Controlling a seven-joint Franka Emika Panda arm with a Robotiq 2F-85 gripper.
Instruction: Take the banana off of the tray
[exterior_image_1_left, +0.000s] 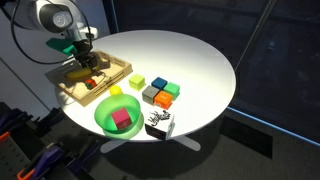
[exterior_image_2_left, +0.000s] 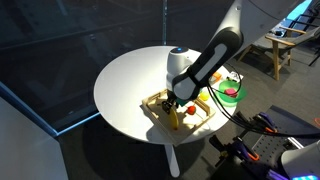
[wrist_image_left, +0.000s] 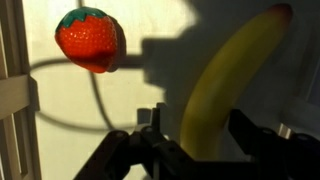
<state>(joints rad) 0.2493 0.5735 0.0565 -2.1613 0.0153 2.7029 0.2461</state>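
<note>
The yellow banana (wrist_image_left: 225, 80) lies on the wooden tray (exterior_image_1_left: 115, 68) on the round white table. It also shows in an exterior view (exterior_image_2_left: 176, 119). My gripper (wrist_image_left: 200, 130) is low over the tray with its two dark fingers on either side of the banana. A gap shows at the left finger, so the jaws are open. A red strawberry (wrist_image_left: 92, 40) lies on the tray beside the banana. In both exterior views the gripper (exterior_image_1_left: 84, 62) (exterior_image_2_left: 178, 100) hangs over the tray and hides little of its contents.
A green bowl (exterior_image_1_left: 115, 112) holding a pink block (exterior_image_1_left: 122, 119) stands near the table's edge. Several coloured blocks (exterior_image_1_left: 160, 92) and a yellow ball (exterior_image_1_left: 137, 82) lie beside the tray. A black and white object (exterior_image_1_left: 160, 124) sits at the table's rim.
</note>
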